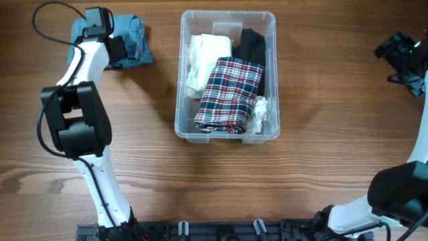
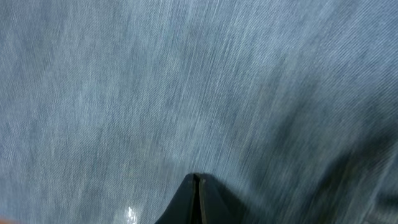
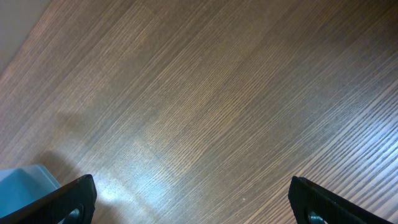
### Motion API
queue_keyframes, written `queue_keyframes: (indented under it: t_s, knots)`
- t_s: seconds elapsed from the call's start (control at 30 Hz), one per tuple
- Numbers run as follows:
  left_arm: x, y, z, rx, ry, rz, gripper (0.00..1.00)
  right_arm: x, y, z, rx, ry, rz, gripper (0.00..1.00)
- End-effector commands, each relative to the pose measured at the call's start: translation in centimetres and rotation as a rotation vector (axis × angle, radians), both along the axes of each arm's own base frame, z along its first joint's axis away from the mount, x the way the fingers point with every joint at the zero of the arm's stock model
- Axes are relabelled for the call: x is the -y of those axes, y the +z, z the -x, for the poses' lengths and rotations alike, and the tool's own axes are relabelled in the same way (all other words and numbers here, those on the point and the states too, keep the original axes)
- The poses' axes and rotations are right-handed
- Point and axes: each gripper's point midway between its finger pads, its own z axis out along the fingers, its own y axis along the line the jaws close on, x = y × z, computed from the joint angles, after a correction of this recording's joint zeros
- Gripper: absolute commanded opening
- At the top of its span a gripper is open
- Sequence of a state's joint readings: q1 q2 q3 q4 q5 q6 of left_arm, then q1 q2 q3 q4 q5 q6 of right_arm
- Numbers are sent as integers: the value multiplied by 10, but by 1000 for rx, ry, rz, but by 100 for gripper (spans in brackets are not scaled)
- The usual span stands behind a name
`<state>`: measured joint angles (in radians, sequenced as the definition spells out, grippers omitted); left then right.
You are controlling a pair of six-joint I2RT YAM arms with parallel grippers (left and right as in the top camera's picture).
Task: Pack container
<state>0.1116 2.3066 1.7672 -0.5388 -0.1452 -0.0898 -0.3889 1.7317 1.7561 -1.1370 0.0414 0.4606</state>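
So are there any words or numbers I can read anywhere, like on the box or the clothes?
None: no words, numbers, labels or signs can be read on the plastic box, the checked cloth inside it, the blue jeans cloth or the table.

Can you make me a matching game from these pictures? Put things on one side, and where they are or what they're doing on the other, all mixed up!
Things:
1. plaid cloth
2. denim cloth
3. left tool
4. right tool

Matches:
A. open wide, above the wooden table
B. lying inside the container
C. shut tight
D. lying on the table, outside the container

Right pairs: 1-B, 2-D, 3-C, 4-A.
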Motion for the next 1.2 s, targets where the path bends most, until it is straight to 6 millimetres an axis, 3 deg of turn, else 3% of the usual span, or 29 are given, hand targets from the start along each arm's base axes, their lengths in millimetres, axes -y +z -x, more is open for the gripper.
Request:
queue_keyframes:
  t_s: [0.0,0.4,0.53,0.63,0.8,0.83,0.97,1.07,1.17]
  knots:
    - [13,-46,41,-173,76,121,4,-2,-4,-2,-2,-6,-16,100]
    - [92,-47,81,-345,-38,515,4,-2,-4,-2,-2,-6,-16,100]
    - [118,-31,84,-348,-86,602,4,-2,-4,-2,-2,-6,-16,100]
    - [123,-7,75,-288,-116,612,4,-2,-4,-2,-2,-6,-16,100]
    - [110,71,43,-67,-168,556,4,-2,-4,-2,-2,-6,-16,100]
    - [99,93,34,5,-165,515,4,-2,-4,-2,-2,-6,-16,100]
    - [46,144,13,198,-77,321,8,-2,-4,-2,-1,-6,-16,100]
    - [11,155,10,250,-5,246,5,-2,-4,-2,-2,-6,-16,100]
    - [-12,145,11,238,15,223,4,-2,-4,-2,-2,-6,-16,100]
